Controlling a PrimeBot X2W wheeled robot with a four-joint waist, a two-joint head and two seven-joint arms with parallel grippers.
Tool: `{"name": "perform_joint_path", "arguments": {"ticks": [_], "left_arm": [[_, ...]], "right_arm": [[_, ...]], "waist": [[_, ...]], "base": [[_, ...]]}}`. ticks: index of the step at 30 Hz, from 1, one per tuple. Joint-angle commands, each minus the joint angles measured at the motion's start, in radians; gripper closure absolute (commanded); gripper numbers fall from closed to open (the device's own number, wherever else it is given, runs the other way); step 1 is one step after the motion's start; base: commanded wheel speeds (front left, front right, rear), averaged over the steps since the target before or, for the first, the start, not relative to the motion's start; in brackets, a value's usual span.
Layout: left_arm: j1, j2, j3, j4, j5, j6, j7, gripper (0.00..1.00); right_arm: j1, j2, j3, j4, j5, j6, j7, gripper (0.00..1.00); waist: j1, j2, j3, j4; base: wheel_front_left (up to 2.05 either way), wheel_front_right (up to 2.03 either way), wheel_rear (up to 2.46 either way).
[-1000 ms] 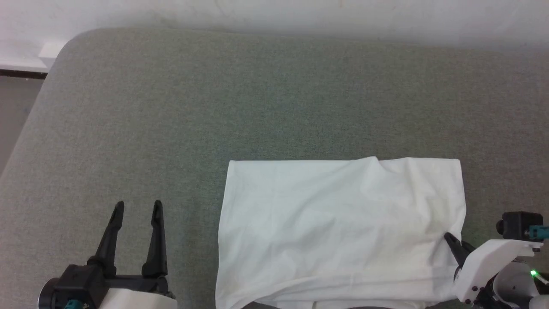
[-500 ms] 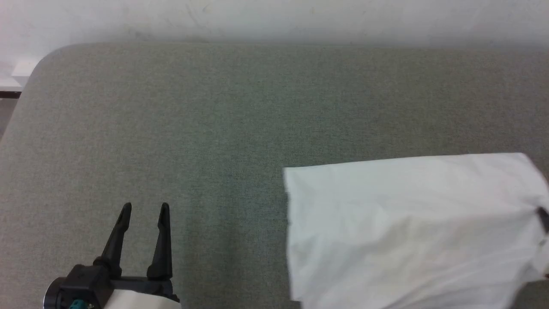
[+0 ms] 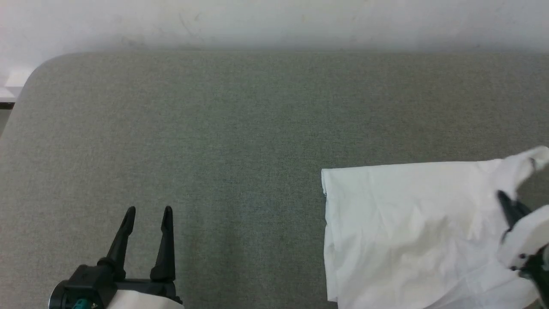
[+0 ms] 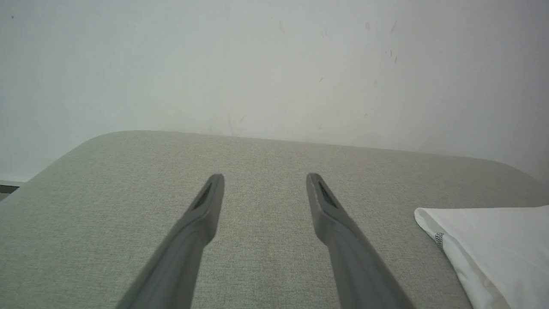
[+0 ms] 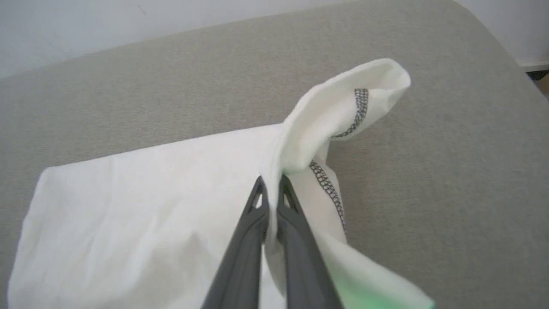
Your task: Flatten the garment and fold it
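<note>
The garment (image 3: 407, 231) has slid rightward across the tabletop (image 3: 214, 128), pulled by the right tool (image 5: 271, 182) pinched on its right edge. That edge's far corner (image 3: 529, 159), flat before, now lifts and curls over. The whole head view has shifted too.

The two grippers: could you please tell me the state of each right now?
Left gripper: open, holding nothing.
Right gripper: shut on the white thin knit garment with grey stitching.
</note>
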Motion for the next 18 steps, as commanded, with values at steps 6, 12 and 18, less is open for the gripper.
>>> {"name": "perform_joint_path", "arguments": {"ticks": [6,12,18], "left_arm": [[-0.001,-0.011,-0.008,0.007,-0.009,-0.003,-0.003,0.00],[-0.009,-0.017,-0.012,0.015,-0.015,-0.008,-0.005,0.00],[-0.022,-0.024,-0.018,0.023,-0.019,-0.014,-0.007,0.00]], "right_arm": [[0.063,0.056,0.165,-0.190,0.069,-0.001,0.107,1.00],[0.087,0.079,0.296,-0.289,0.094,-0.001,0.178,1.00],[0.082,0.090,0.403,-0.282,0.096,-0.001,0.191,1.00]], "waist": [[0.0000,-0.0001,-0.008,-0.005],[0.0000,-0.0001,0.000,0.007],[0.0000,-0.0001,0.012,0.026]], "base": [[0.00,0.00,0.00],[0.00,0.00,0.00],[0.00,0.00,0.00]]}}
